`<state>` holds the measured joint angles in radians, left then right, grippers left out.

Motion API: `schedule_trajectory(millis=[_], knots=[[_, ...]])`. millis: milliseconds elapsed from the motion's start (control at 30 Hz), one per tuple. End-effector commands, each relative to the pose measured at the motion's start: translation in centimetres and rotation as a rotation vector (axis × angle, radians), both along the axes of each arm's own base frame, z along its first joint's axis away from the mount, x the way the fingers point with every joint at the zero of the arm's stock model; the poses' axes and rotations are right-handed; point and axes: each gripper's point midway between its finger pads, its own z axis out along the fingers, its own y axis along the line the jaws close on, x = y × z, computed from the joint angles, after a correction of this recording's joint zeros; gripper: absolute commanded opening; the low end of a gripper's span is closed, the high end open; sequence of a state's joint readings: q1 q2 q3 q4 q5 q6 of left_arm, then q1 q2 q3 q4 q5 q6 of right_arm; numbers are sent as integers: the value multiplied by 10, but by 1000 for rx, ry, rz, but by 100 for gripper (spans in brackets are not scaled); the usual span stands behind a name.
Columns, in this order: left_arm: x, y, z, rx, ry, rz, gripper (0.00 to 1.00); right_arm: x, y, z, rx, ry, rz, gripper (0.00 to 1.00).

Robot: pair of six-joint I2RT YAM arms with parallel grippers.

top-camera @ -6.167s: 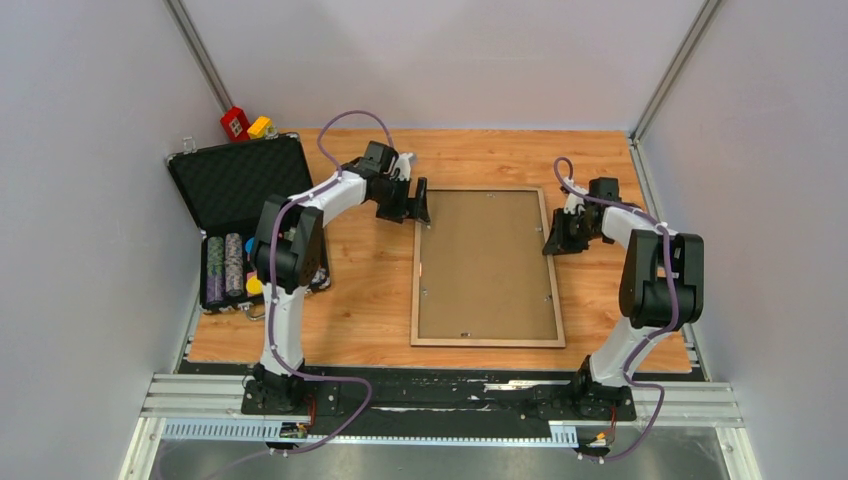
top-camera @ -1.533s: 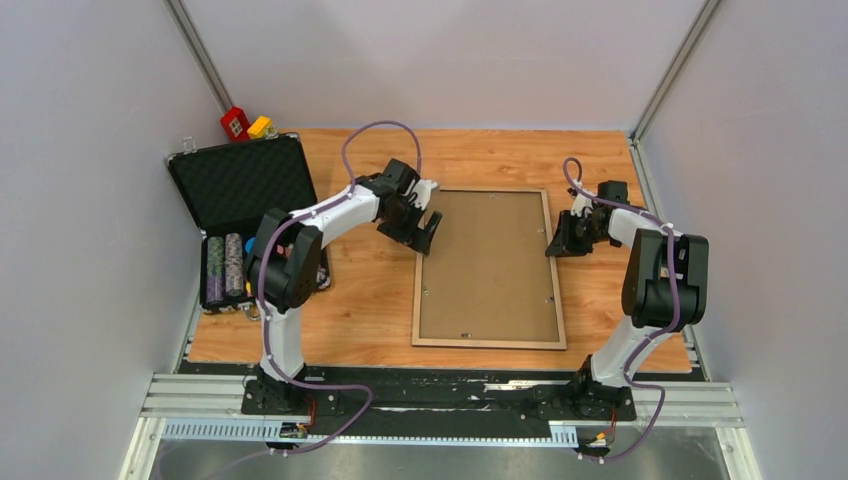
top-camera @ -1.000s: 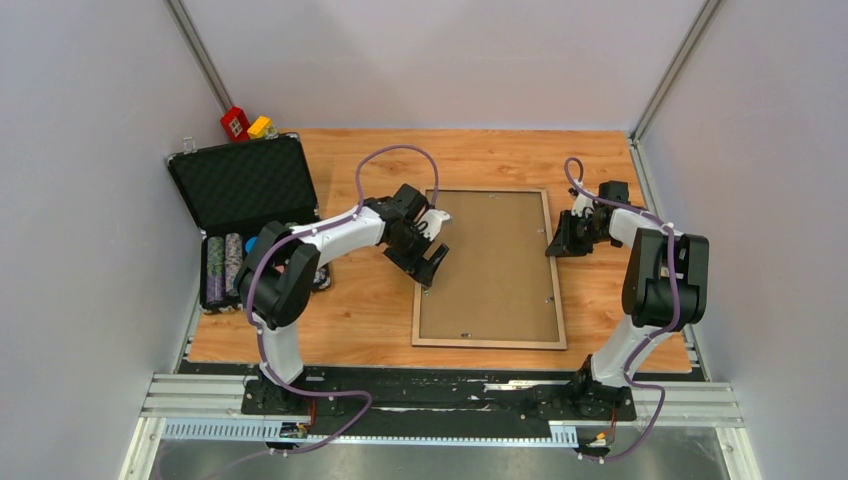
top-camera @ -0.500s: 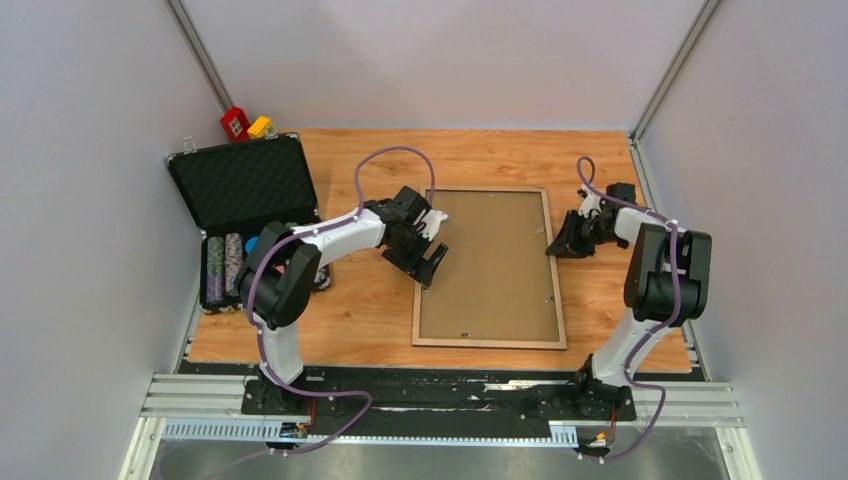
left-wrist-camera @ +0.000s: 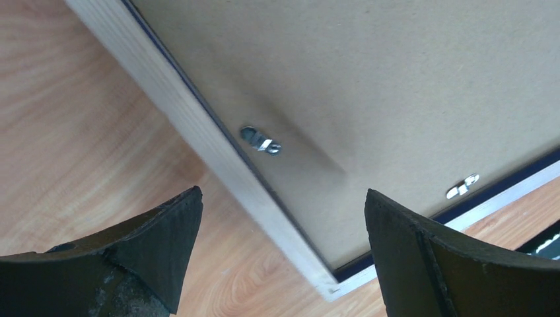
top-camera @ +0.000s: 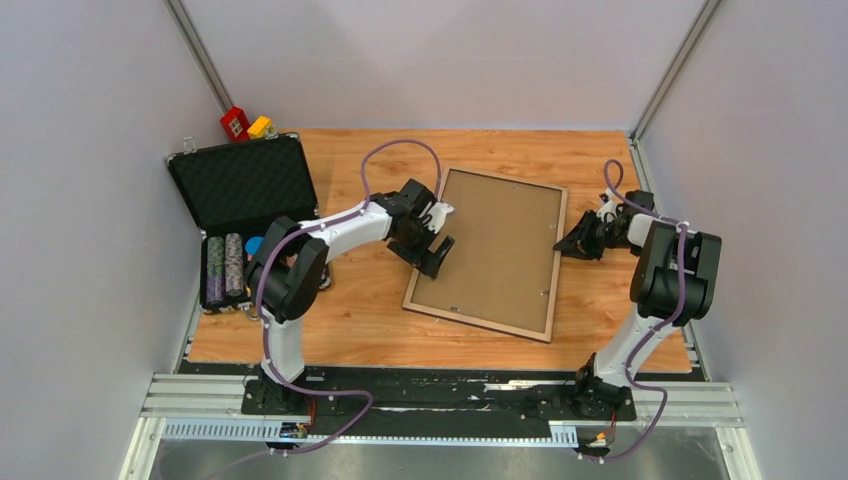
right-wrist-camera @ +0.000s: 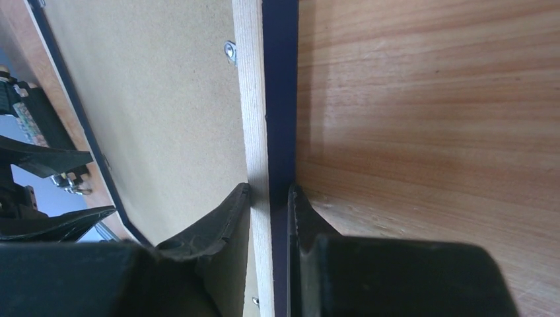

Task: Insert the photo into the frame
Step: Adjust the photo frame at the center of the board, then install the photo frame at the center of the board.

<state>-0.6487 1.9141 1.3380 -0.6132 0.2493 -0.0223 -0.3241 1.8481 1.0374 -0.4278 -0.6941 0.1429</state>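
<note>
The frame (top-camera: 476, 322) lies back-up on the wooden table (top-camera: 360, 305), near its middle and skewed, with its far end leaning toward the right arm. It is a large rectangle with a thin pale-wood border around a plain brown backing panel (top-camera: 490, 252). The overhead view alone gives that whole outline and its surroundings: an open black case (top-camera: 240, 185) with rows of poker chips (top-camera: 225, 265) at the table's left edge, and a red block (top-camera: 236, 123) and a yellow block (top-camera: 260, 127) behind it. The left gripper (top-camera: 440, 250) hovers at the frame's left edge and the right gripper (top-camera: 560, 245) meets the right edge. The left wrist view shows small metal clips (left-wrist-camera: 261, 140) holding the panel in, a thin dark line inside the wood border (left-wrist-camera: 198, 125), and the left gripper (left-wrist-camera: 282, 198) spread wide. One finger hangs over bare table and the other over the panel (left-wrist-camera: 396, 79), touching neither. The right wrist view adds the frame's dark navy outer side (right-wrist-camera: 280, 99) beside the pale wood strip (right-wrist-camera: 251, 99). The right gripper (right-wrist-camera: 269, 191) pinches that border, one finger on the panel side and the other against the navy side. No view shows whether this edge is raised off the table.
</note>
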Motion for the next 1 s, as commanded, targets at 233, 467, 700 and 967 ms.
schedule_trajectory(millis=[233, 467, 700, 967], knots=[[44, -19, 6, 19, -73, 84, 96, 3, -2, -10, 49, -8, -21, 0], [72, -11, 4, 17, -95, 158, 84, 0, -5, -9, 43, -16, -13, 0], [75, -10, -4, 12, -76, 176, 76, 0, -8, -9, 50, -18, -17, 0], [77, -10, -11, 19, -75, 186, 67, -1, -8, -9, 56, -19, -15, 0]])
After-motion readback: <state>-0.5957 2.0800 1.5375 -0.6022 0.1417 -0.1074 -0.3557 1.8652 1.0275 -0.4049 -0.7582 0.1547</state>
